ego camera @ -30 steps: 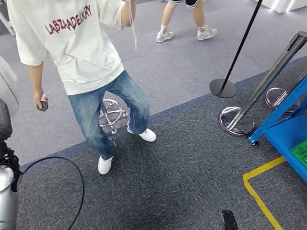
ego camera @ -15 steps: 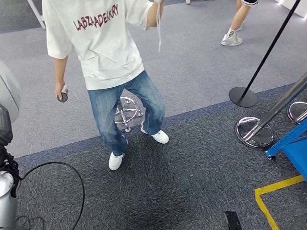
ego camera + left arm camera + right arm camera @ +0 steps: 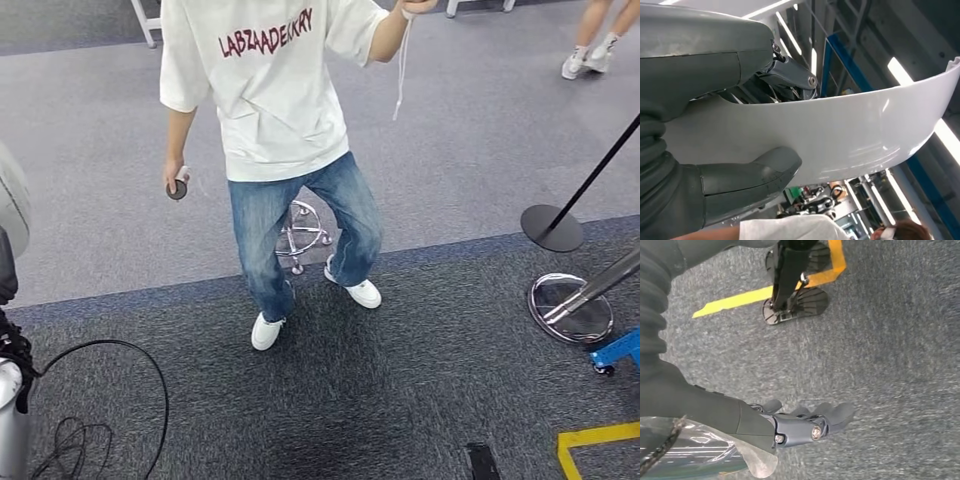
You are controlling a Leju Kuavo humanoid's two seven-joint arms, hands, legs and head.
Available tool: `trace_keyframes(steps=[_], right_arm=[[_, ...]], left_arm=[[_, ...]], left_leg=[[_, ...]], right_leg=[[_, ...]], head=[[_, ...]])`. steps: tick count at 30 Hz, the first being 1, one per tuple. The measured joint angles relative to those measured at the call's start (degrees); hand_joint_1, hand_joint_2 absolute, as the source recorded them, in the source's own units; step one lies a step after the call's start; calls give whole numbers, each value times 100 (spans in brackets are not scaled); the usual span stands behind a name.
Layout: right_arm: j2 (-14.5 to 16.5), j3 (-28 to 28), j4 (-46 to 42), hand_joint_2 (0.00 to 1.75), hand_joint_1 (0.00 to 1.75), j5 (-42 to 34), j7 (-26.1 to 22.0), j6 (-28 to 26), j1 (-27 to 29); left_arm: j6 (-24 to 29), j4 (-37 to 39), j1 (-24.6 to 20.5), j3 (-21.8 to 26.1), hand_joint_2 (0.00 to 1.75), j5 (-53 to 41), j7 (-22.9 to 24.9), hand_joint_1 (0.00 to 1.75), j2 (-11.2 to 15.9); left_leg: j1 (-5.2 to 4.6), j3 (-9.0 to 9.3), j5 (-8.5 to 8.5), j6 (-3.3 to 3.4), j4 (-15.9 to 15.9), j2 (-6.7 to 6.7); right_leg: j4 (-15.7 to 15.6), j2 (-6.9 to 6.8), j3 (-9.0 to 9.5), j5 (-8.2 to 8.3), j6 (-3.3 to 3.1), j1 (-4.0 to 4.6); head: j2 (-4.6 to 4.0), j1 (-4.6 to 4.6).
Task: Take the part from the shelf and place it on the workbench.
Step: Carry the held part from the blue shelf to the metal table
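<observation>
- The robot's left hand point(image 3: 726, 135) holds a long, curved, glossy white plastic part point(image 3: 851, 135), thumb on one face and fingers on the other.
- The right hand point(image 3: 798, 422) hangs empty above grey carpet point(image 3: 885, 350), fingers loosely extended.
- A person in a white printed T-shirt and jeans point(image 3: 290, 130) stands ahead, beyond a black cable point(image 3: 143, 370) at near left.

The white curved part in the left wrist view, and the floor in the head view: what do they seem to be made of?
The white part, gripped by the left hand, looks like glossy painted plastic or sheet metal: smooth, with sharp light reflections. The floor looks like short-pile carpet: matte, speckled dark grey, with a lighter grey zone beyond.
</observation>
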Motion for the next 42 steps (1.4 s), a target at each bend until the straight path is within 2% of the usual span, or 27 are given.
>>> trace_keyframes(steps=[2, 4, 6, 8, 9, 10, 11, 12, 14, 16, 18, 19, 21, 23, 24, 25, 26, 28, 30, 31, 33, 35, 37, 39, 40, 41, 42], right_arm=[[0, -1, 0, 175, 0, 2, 7, -1, 1], [0, -2, 0, 175, 0, 3, 7, -1, -4], [-4, -2, 0, 175, 0, 3, 6, -1, -5], [-11, -3, 0, 175, 0, 3, 6, -2, 5], [-13, -4, 0, 175, 0, 4, 7, -2, 8], [-13, -4, 0, 175, 0, 7, 7, -1, 9], [-12, -4, 0, 175, 0, 11, 8, 0, 4], [-12, -4, 0, 175, 0, 16, 8, 1, -2], [-11, -4, 0, 175, 0, 24, 9, 1, -14], [-12, -4, 0, 175, 0, 27, 11, 1, -19], [-12, -5, 0, 175, 0, 32, 13, 3, -30], [-13, -7, 0, 175, 0, 34, 13, 4, -40], [-15, -10, 1, 175, 0, 44, 17, 6, -51], [-15, -22, 2, 175, 0, 55, 25, 2, -32], [-15, -33, 2, 175, 0, 60, 27, -1, -14], [-16, -45, 2, 175, 0, 63, 28, -4, -1], [-16, -54, 2, 175, 0, 67, 28, -5, 6], [-17, -62, 2, 175, 0, 70, 28, -5, 5], [-17, -66, 2, 175, 0, 72, 30, -5, 0], [-17, -69, 2, 175, 0, 72, 32, -6, -2], [-17, -78, 2, 175, 0, 77, 34, -9, -5], [-16, -85, 2, 175, 0, 85, 34, -13, -11], [-19, -93, 2, 175, 0, 92, 34, -20, -5], [-21, -103, 2, 175, 0, 98, 36, -27, 11], [-22, -105, 2, 175, 0, 103, 37, -30, 17], [-22, -106, 2, 175, 0, 111, 38, -33, 19], [-22, -107, 2, 175, 0, 117, 40, -35, 19]], left_arm=[[1, -1, 11, 10, 175, 1, 0, 175, 14], [3, -1, 17, 28, 175, 1, 0, 175, 32], [4, -1, 10, 38, 175, 1, 0, 175, 46], [4, -1, 19, 39, 175, 2, 1, 175, 50], [4, 0, 30, 39, 175, 2, 1, 175, 51], [4, 1, 36, 40, 175, 2, 3, 175, 52], [4, 1, 38, 40, 175, 0, 5, 175, 54], [4, 1, 36, 42, 175, -4, 8, 175, 57], [3, 1, 20, 44, 175, -15, 12, 175, 63], [3, 2, 5, 49, 175, -33, 19, 175, 67], [4, 3, -2, 69, 175, -58, 36, 175, 70], [8, 6, -12, 83, 175, -73, 61, 175, 71], [18, 27, -48, 110, 175, -92, 160, 175, 68], [22, 75, -75, 134, 175, -63, 280, 175, 63], [22, 105, -75, 146, 175, -39, 320, 175, 60], [21, 133, -75, 159, 175, -17, 345, 175, 57], [21, 158, -76, 173, 175, -4, 360, 175, 56], [21, 193, -84, 193, 175, 3, 366, 175, 54], [13, 220, -108, 211, 175, 27, 384, 175, 53], [3, 235, -117, 224, 175, 58, 402, 175, 54], [-14, 273, -126, 268, 175, 148, 440, 175, 60], [-15, 324, -141, 326, 175, 220, 459, 175, 71], [-14, 385, -164, 369, 175, 266, 476, 175, 77], [-11, 458, -166, 398, 175, 302, 502, 175, 77], [-10, 493, -162, 410, 175, 323, 511, 175, 77], [-9, 523, -160, 421, 175, 338, 515, 175, 77], [-9, 545, -163, 432, 175, 351, 516, 175, 78]], left_leg=[[18, -34, 18, -63, 2, -99], [21, -89, -66, -120, 123, 17], [20, -332, -361, -171, 662, 287], [42, -706, -688, -208, 1447, 407], [52, -818, -734, -215, 1675, 422], [58, -827, -673, -214, 1688, 430], [59, -713, -509, -204, 1459, 448], [54, -508, -291, -182, 1061, 503], [3, -125, -39, -128, 320, 677], [-48, -9, -37, -78, 58, 745], [-41, -4, -23, -19, 6, 653], [-27, 16, -14, 13, -20, 610], [2, 56, 4, 76, -67, 534], [-3, 60, -3, 110, -69, 442], [-7, 62, -7, 115, -67, 385], [-8, 66, -10, 117, -65, 328], [-7, 75, -15, 112, -62, 269], [1, 94, -38, 81, -44, 163], [-1, 70, -58, 25, -6, 68], [2, 48, -55, -6, 2, 26], [21, 19, -46, -68, 2, -36], [27, -58, -167, -128, 178, 112], [35, -337, -484, -185, 786, 340], [63, -694, -752, -223, 1507, 409], [72, -777, -755, -232, 1660, 418], [77, -744, -641, -233, 1573, 429], [78, -593, -440, -225, 1259, 461]], right_leg=[[-17, -38, 33, -15, -53, 12], [-50, -144, 64, -3, -125, 9], [-73, -267, 97, -9, -188, 10], [-72, -393, 111, -31, -220, 29], [-71, -457, 118, -41, -225, 39], [-71, -516, 126, -51, -227, 46], [-71, -570, 142, -63, -223, 52], [-71, -622, 165, -79, -214, 57], [-67, -711, 200, -118, -172, 80], [-72, -800, 216, -145, -116, 101], [-90, -875, 230, -173, -60, 97], [-44, -829, 215, -222, -33, 91], [417, -603, -11, -477, 6, 76], [1249, -424, -448, -800, 21, 67], [1545, -403, -634, -858, 26, 64], [1630, -396, -725, -801, 28, 63], [1469, -387, -695, -626, 24, 60], [672, -272, -371, -166, 11, 43], [68, -107, -79, 36, -9, 19], [-17, -66, -29, 26, -26, 20], [-48, -132, -2, 38, -83, 29], [-87, -222, 28, 54, -157, 24], [-106, -328, 54, 46, -212, 28], [-104, -439, 63, 27, -236, 43], [-103, -493, 68, 17, -239, 49], [-102, -546, 81, 6, -235, 53], [-102, -597, 102, -10, -227, 54]], head=[[0, -4], [-1, -19], [-1, -41], [-1, -49], [-1, -50], [-1, -49], [-1, -49], [-1, -49], [-1, -47], [1, -42], [1, -37], [1, -33], [-1, 1], [-1, 32], [-1, 37], [-1, 38], [-1, 38], [-1, 38], [-1, 33], [-1, 31], [-1, 30], [-1, 14], [-1, -4], [-1, -8], [-1, -8], [-1, -8], [-1, -8]])
